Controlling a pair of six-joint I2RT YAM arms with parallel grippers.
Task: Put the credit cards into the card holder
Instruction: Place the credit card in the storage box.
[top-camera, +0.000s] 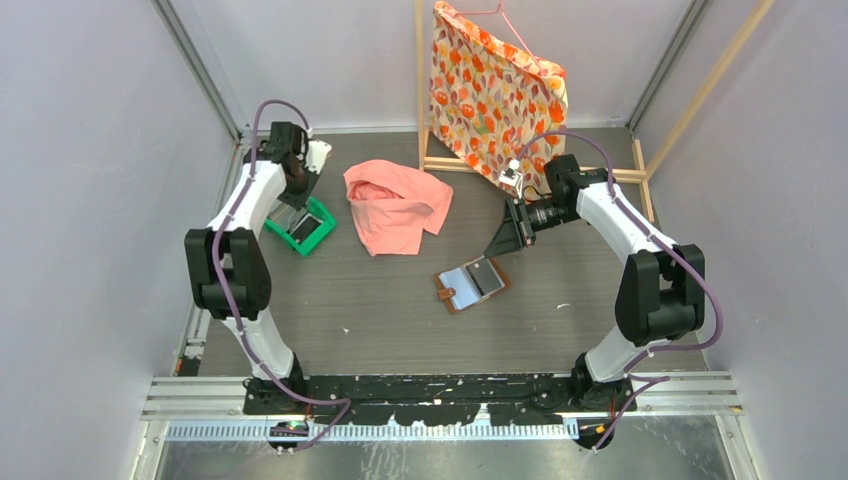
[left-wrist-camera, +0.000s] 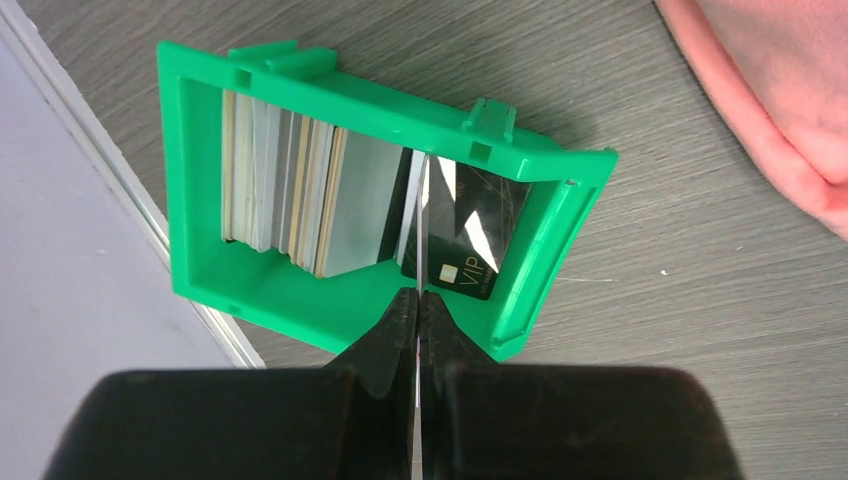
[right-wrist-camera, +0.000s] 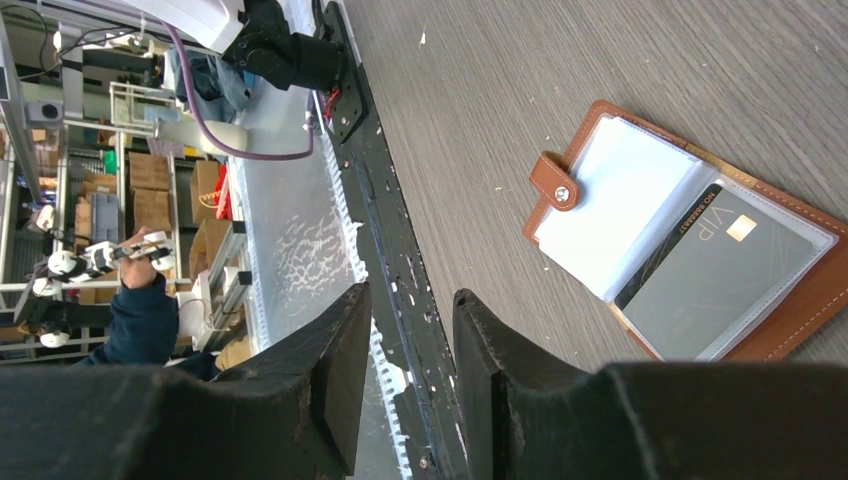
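Left wrist: credit cards (left-wrist-camera: 285, 190), a pack of grey, white and tan-edged ones, standing on edge in the green tray (left-wrist-camera: 190, 180), above and left of the jaws. Thin card (left-wrist-camera: 421, 215), seen edge-on: running straight up from between the jaws into the tray. Left gripper (left-wrist-camera: 418, 296): fingers pressed together, pinching that thin card. Dark card (left-wrist-camera: 465, 225) marked VIP: leaning toward the tray's end wall, above and just right of the jaws. Tray flat on the grey wood-grain table (left-wrist-camera: 680, 300). Edge of the pink cloth (left-wrist-camera: 770, 90) far up and right of the jaws, apart from the tray.

Right wrist: card holder (right-wrist-camera: 800, 310), brown leather, lying open and flat on the table (right-wrist-camera: 560, 70), above and right of the jaws, well apart from them. Snap tab (right-wrist-camera: 556, 185) on the side nearer the jaws, resting on the pale pocket (right-wrist-camera: 620, 205). Farther side: another dark VIP card (right-wrist-camera: 680, 235), tucked in and largely covered by a grey sleeve (right-wrist-camera: 725, 275). Right gripper (right-wrist-camera: 412, 300): jaws spread partway, nothing between them.

Top external: card holder (top-camera: 472, 284) just ahead of the right gripper (top-camera: 495, 248), not touching. Left gripper (top-camera: 300, 205) down over the green tray (top-camera: 303, 250) at the table's left side. Pink cloth (top-camera: 395, 205), crumpled, between the two grippers. Patterned fabric (top-camera: 495, 95) hanging on a wooden frame (top-camera: 420, 80) behind the right gripper.
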